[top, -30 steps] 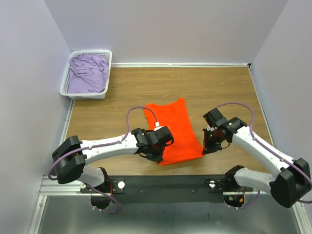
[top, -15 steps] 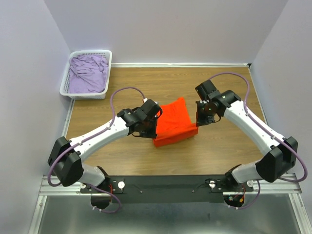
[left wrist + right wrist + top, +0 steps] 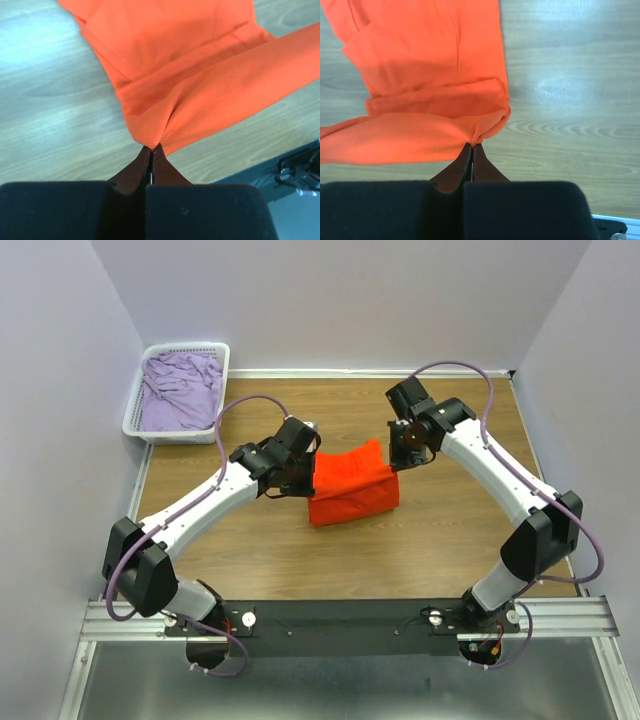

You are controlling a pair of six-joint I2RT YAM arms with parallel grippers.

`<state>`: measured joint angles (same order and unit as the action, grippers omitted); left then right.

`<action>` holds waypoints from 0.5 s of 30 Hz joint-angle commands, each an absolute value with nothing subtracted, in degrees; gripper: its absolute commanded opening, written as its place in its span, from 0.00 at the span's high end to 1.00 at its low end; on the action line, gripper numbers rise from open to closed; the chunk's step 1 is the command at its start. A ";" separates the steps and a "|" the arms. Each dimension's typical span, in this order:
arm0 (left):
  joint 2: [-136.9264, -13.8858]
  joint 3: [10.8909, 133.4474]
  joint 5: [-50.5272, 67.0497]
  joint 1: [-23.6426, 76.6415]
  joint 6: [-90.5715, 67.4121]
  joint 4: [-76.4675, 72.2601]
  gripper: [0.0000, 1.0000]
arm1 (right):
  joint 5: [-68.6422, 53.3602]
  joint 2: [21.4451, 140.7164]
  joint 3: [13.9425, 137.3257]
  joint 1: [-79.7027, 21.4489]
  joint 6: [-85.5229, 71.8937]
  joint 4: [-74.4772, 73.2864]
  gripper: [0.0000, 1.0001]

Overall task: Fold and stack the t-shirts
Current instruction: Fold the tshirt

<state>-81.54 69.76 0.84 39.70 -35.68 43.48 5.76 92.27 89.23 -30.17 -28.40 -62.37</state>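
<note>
At the centre of the frame we see the orange tee [image 3: 352, 495], partly folded on the wooden surface [image 3: 450, 540] and held at its near edge by both arms. The left pincer [image 3: 151, 148] is clamped on one corner and the right pincer [image 3: 472, 146] on the other. We judge the cloth light, soft and limp, so it sags between the grips and is best held at corners or hems. The lilac tee [image 3: 182, 390] lies crumpled in the white basket [image 3: 133, 412] at upper left, well apart, and nothing we can see stands in the way.
</note>
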 commanded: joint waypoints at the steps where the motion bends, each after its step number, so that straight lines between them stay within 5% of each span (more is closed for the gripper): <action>1: -83.67 71.19 1.67 37.53 -32.43 41.05 1.00 | 8.79 95.97 94.03 -29.53 -26.46 -60.91 0.99; 15: -91.31 74.80 0.62 30.68 -28.74 33.14 1.00 | 10.37 107.75 105.82 -28.21 -23.56 -57.40 0.99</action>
<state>-89.30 73.82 0.93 31.97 -30.41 36.80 8.01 104.44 102.78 -28.77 -25.12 -60.07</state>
